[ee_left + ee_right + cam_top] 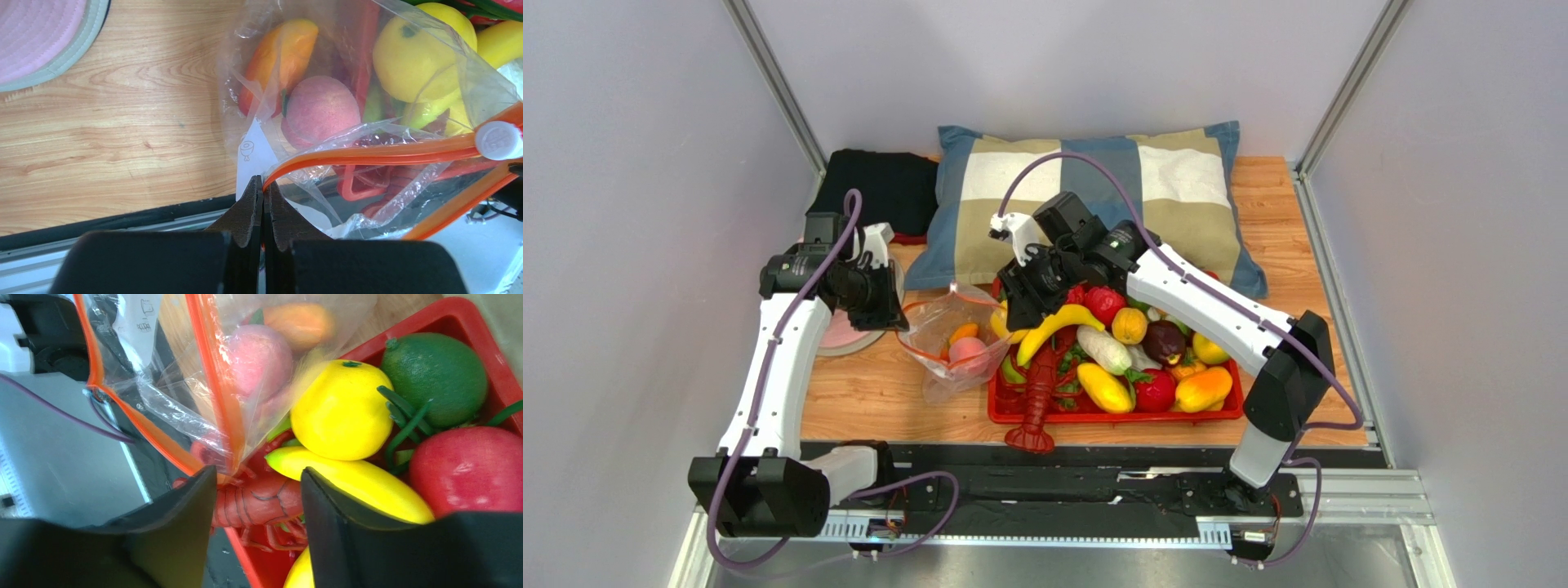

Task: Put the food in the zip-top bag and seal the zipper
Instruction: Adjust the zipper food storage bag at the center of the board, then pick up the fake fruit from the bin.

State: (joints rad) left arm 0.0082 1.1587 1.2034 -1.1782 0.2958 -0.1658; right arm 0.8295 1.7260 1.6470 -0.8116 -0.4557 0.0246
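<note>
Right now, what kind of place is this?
Probably a robot lab booth, not a kitchen: bare grey walls, a left arm and right arm mounted on a rail in front of a wooden table, toy food in a red tray.

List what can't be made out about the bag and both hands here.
- Right wrist view: whether the open right hand touches the zip-top bag; its finger covers the zipper's lower end.
- Left wrist view: the zipper's far end, cut off by the right edge; the left hand pinches the near corner.
- Top view: zipper too small.
</note>
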